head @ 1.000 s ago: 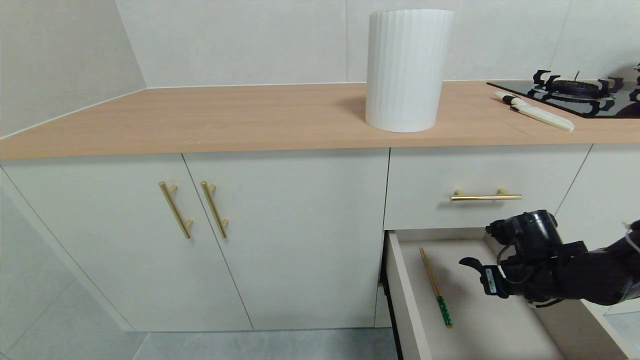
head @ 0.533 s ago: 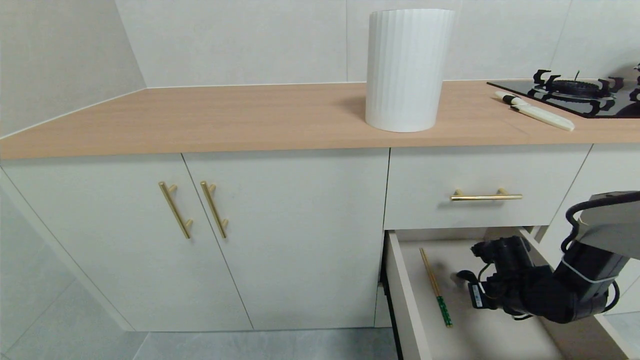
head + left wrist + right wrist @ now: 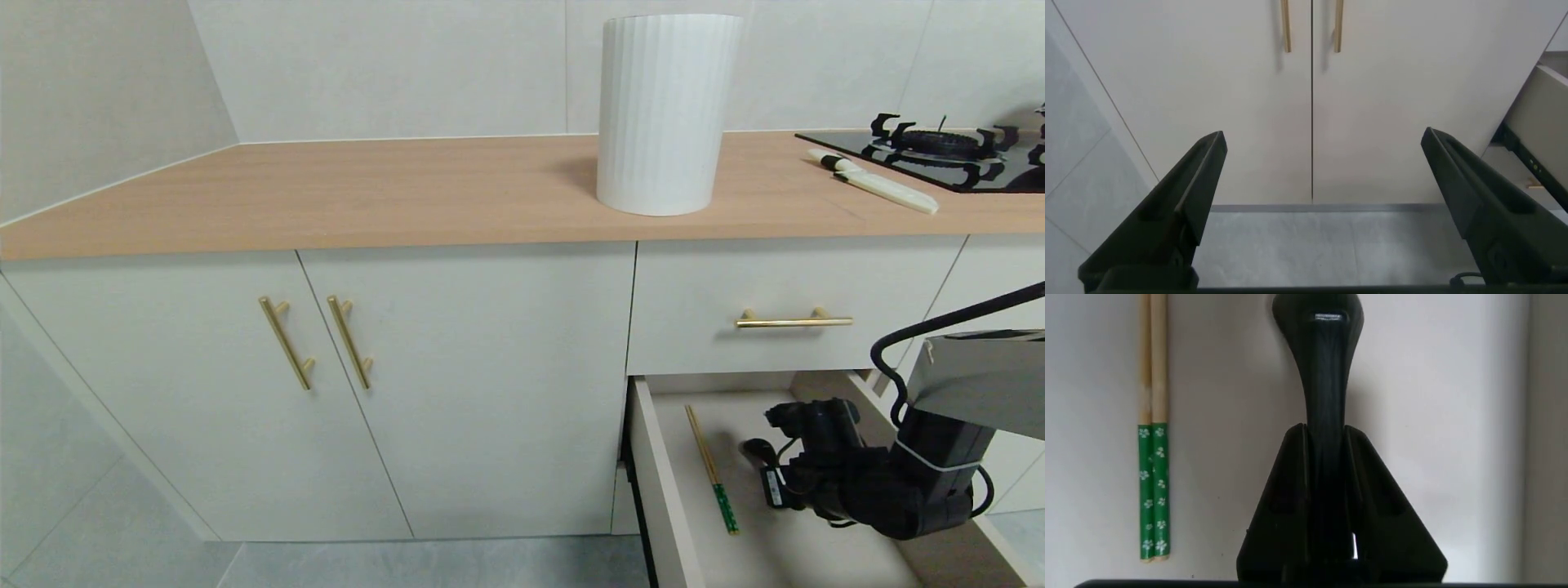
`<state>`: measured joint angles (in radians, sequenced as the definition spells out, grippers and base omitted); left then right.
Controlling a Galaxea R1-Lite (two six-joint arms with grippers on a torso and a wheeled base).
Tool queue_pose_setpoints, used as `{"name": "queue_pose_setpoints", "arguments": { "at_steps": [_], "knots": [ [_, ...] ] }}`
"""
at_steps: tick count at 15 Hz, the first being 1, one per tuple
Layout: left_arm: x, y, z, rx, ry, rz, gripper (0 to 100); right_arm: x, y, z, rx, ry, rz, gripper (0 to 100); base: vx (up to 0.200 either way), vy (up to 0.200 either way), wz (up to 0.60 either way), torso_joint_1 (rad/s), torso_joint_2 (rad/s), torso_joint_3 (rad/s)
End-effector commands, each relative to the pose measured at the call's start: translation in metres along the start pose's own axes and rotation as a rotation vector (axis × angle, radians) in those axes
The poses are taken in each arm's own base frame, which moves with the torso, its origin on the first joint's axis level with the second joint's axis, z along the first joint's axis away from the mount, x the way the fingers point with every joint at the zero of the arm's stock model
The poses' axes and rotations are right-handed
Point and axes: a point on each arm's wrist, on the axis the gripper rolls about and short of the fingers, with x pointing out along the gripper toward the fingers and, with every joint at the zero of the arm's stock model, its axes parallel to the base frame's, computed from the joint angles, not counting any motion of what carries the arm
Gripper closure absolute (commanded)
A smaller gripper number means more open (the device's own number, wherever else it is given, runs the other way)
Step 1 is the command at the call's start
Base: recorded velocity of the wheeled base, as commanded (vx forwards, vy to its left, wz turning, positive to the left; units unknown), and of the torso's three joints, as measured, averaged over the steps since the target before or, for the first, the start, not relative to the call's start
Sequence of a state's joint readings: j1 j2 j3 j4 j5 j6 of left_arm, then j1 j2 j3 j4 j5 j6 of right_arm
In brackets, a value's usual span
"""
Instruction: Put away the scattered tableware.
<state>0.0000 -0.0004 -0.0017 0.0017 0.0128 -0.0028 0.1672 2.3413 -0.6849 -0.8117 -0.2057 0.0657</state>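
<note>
- Black, of a material I cannot make out, the spoon (image 3: 1319, 367) is clenched by its handle between the jaws of my right gripper (image 3: 1325, 453); my own fingers (image 3: 1282, 482) hide the rest of the handle, and the far end of the bowl is cut off at the frame's edge
- Under the spoon lies the pale floor of the drawer (image 3: 1454, 416); I cannot tell whether the spoon touches it or hangs just above
- Beside the spoon and apart from it, the chopsticks (image 3: 1153, 433) lie flat on the drawer floor, side by side and touching, green patterned ends level; their plain ends run out of my right wrist view
- From the head view, my right gripper (image 3: 780, 478) sits low inside the open drawer (image 3: 657, 482), the spoon (image 3: 753, 447) pointing toward the drawer's left wall, with the chopsticks (image 3: 712, 482) between that wall and the spoon; the drawer's front is cut off below
- My left gripper (image 3: 1323, 139) has its jaws spread wide with nothing between them, facing the cupboard doors (image 3: 1388, 106); only the lower ends of their brass handles (image 3: 1286, 33) show
- Farther back on the countertop (image 3: 367, 192) stands a ribbed white cylinder (image 3: 665, 114); a white knife (image 3: 873, 184) lies just beside the hob (image 3: 939, 155), which runs off the right edge
</note>
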Motion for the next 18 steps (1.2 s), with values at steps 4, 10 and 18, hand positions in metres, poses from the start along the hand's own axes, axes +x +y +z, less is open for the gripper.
{"name": "queue_pose_setpoints", "arguments": {
  "at_steps": [4, 10, 18],
  "knots": [
    [0.000, 0.000, 0.000, 0.000, 0.000, 0.001, 0, 0.001, -0.001, 0.002, 0.012, -0.026, -0.001, 0, 0.000, 0.000, 0.00, 0.000, 0.00, 0.000],
    [0.000, 0.000, 0.000, 0.000, 0.000, 0.001, 0, -0.060, -0.012, 0.028, 0.049, -0.190, 0.019, 0, 0.000, 0.000, 0.00, 0.000, 0.00, 0.000],
    [0.000, 0.000, 0.000, 0.000, 0.000, 0.000, 0, -0.203, -0.039, 0.029, 0.075, -0.302, 0.081, 0, 0.000, 0.000, 0.00, 0.000, 0.00, 0.000]
  ]
}}
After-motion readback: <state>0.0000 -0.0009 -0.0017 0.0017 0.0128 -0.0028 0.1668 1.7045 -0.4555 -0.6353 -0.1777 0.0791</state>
